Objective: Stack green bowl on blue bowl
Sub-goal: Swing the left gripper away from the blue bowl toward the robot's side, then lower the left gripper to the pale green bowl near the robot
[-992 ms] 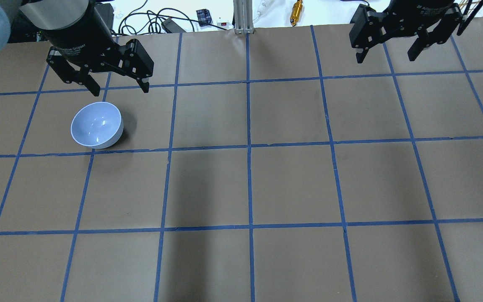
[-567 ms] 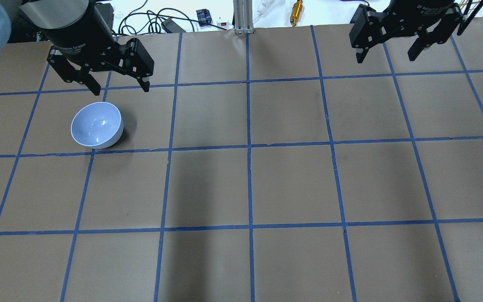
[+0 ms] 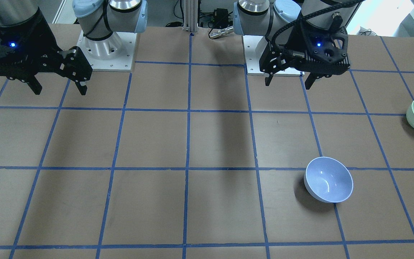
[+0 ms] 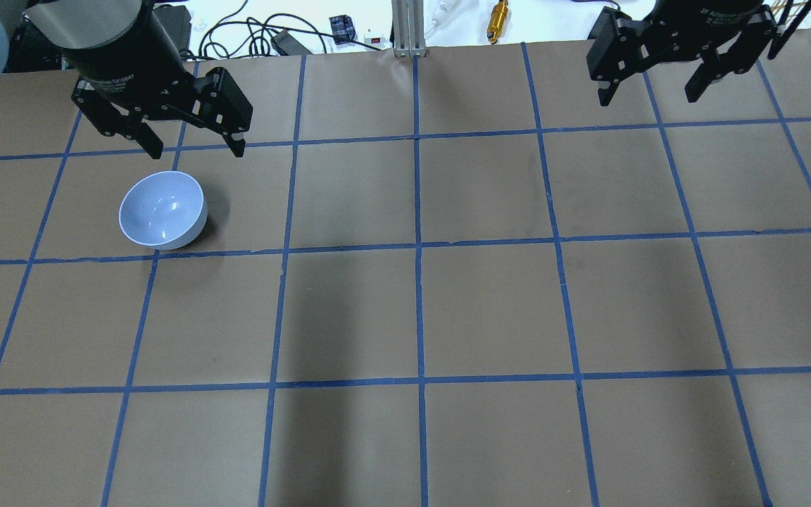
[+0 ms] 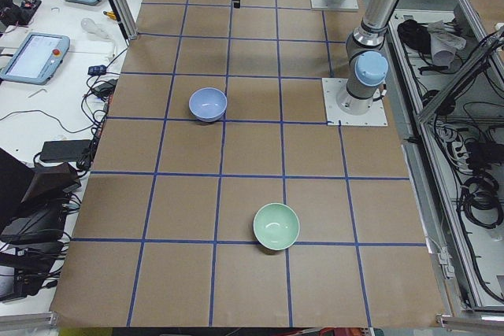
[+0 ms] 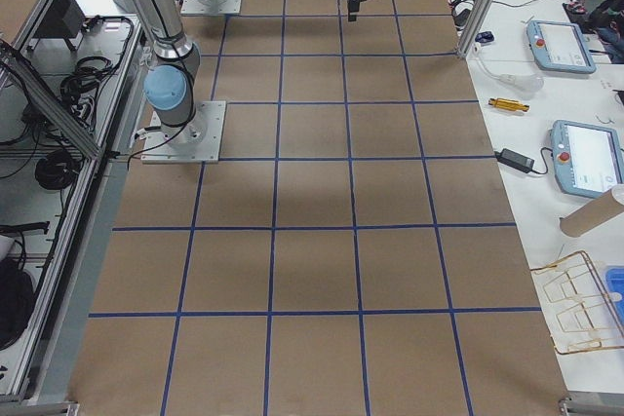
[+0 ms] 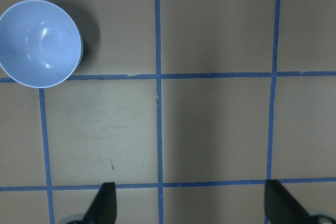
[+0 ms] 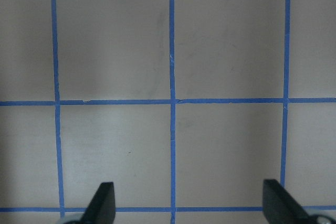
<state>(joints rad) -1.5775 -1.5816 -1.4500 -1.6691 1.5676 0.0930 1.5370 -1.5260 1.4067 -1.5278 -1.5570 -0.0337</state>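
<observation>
The blue bowl point(image 4: 162, 210) is seen upright on the tabletop point(image 4: 490, 303), near the left pincer point(image 4: 196, 149), which is held spread and empty. The green bowl point(image 5: 276, 226) is set well apart, toward the tabletop's left end. The right pincer point(image 4: 646, 98) is likewise spread and empty.

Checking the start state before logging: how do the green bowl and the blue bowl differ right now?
Colour: the green bowl is pale mint, the blue bowl pale periwinkle. Place: the green bowl sits nearer the table's end on the robot's left, the blue bowl further in. Views: the blue bowl shows in the overhead and left wrist views, the green bowl in neither. Both stand upright, empty, similar in size, apart and unheld.
</observation>
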